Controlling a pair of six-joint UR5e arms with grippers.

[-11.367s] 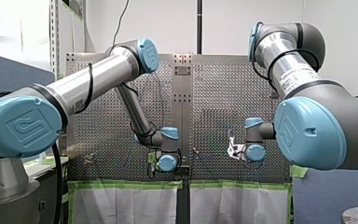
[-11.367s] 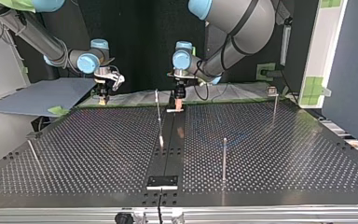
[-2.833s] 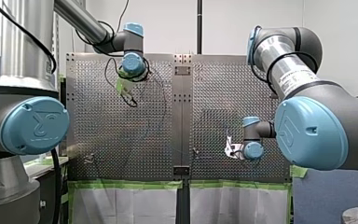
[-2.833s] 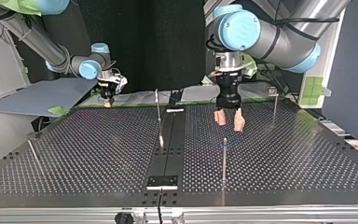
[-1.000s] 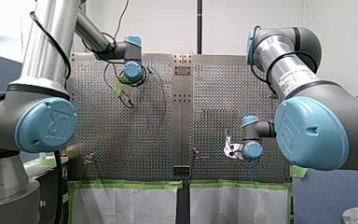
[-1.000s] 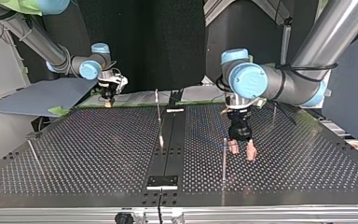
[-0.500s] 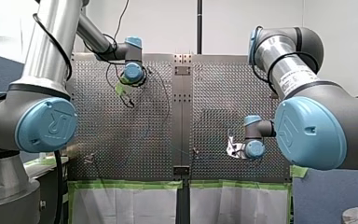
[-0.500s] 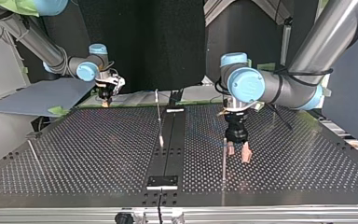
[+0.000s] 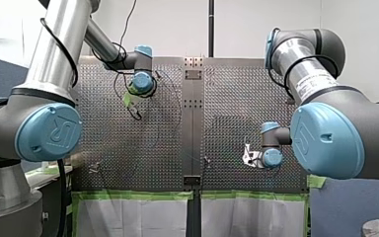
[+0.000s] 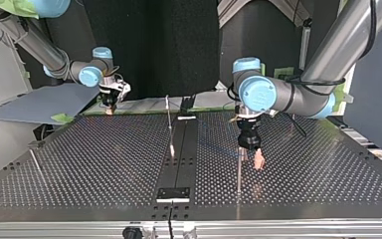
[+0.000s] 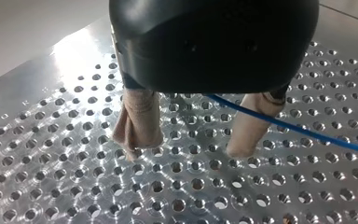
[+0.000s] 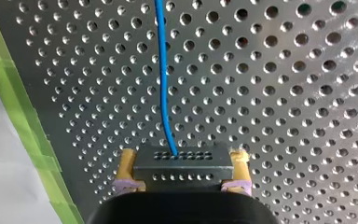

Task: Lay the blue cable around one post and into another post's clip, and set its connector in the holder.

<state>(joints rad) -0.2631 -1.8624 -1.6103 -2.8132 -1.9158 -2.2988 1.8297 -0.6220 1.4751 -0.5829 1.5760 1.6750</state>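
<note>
The thin blue cable [image 11: 307, 133] runs across the gap between the beige pads of my left gripper [image 11: 193, 135], which is open just above the perforated table [image 11: 74, 186]. In the top view this gripper [image 10: 251, 159] hangs right beside a thin upright post [image 10: 238, 172], one fingertip hidden behind it. My right gripper [image 12: 182, 158] has its yellow pads shut on the dark grey connector [image 12: 182, 169], and the cable [image 12: 163, 93] leads straight away from it over the plate. That gripper [image 10: 110, 108] sits at the far edge, at the top view's left.
More thin posts stand at the middle [image 10: 168, 119], at the top view's right [image 10: 293, 112] and near its left edge [image 10: 35, 160]. A black block [image 10: 174, 193] sits on the centre strip near the front. Green tape [image 12: 23, 116] lines the table edge by my right gripper.
My left gripper has moved toward the top view's left, up against the post, staying open. My right gripper has shifted slightly toward the top view's left with the connector.
</note>
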